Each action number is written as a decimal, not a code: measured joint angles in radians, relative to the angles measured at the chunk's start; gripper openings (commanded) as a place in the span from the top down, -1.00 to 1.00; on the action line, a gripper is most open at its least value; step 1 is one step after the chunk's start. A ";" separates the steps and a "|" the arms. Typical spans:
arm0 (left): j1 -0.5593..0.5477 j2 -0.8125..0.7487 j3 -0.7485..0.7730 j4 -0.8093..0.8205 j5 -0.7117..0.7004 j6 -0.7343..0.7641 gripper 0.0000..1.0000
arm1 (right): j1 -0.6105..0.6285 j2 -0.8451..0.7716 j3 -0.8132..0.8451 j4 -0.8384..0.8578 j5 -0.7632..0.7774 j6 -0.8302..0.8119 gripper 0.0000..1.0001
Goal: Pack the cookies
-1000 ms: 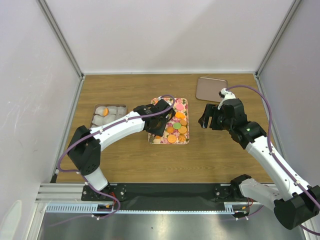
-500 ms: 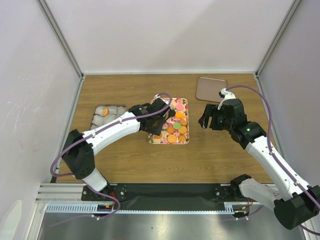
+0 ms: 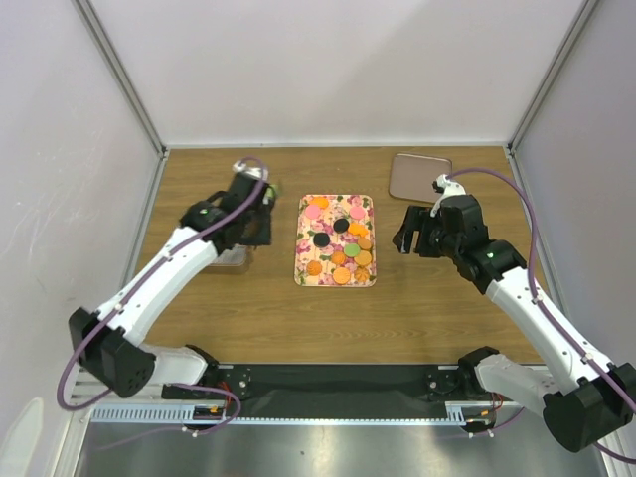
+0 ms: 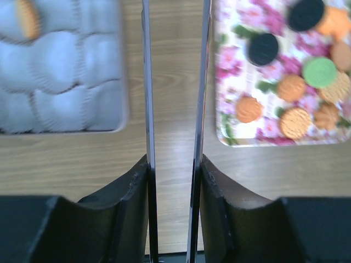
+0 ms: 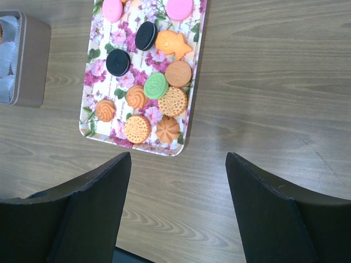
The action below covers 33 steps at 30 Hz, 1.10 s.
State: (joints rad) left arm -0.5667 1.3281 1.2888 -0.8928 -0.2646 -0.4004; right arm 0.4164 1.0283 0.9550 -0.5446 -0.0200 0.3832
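orange, green, pink and black cookies (image 5: 156, 85) lie on a flowered tray (image 5: 93, 82) on the bench (image 5: 263, 82), one more in the tin (image 5: 33, 66) of paper cups (image 4: 60, 66); left hand (image 4: 175, 66) hangs between tin and tray, grip impossible to tell; right hand (image 5: 176, 159) gapes empty near the tray.

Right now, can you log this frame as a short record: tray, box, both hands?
tray: floral, holds the loose cookies
box: left of tray, paper cups, one orange cookie inside
left hand: above the gap between box and tray, jaws narrow, any load unseen
right hand: open, empty, right of tray
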 measured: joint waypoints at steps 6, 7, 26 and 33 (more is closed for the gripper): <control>0.197 -0.070 -0.090 0.001 0.035 0.024 0.17 | 0.000 0.023 0.000 0.011 -0.014 0.000 -0.52; 0.225 -0.070 -0.106 0.003 0.044 0.029 0.17 | 0.001 0.027 0.000 0.014 -0.015 0.000 -0.51; 0.457 -0.005 -0.190 0.084 0.142 0.072 0.17 | 0.014 0.035 -0.001 0.034 -0.016 0.000 -0.52; 0.477 0.014 -0.206 0.109 0.156 0.078 0.17 | 0.018 0.040 -0.006 0.043 -0.016 0.001 -0.52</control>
State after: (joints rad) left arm -0.0895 1.3426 1.0824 -0.7834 -0.1085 -0.3222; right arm 0.4339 1.0687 0.9489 -0.5011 -0.0357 0.3840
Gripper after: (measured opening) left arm 0.415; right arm 0.760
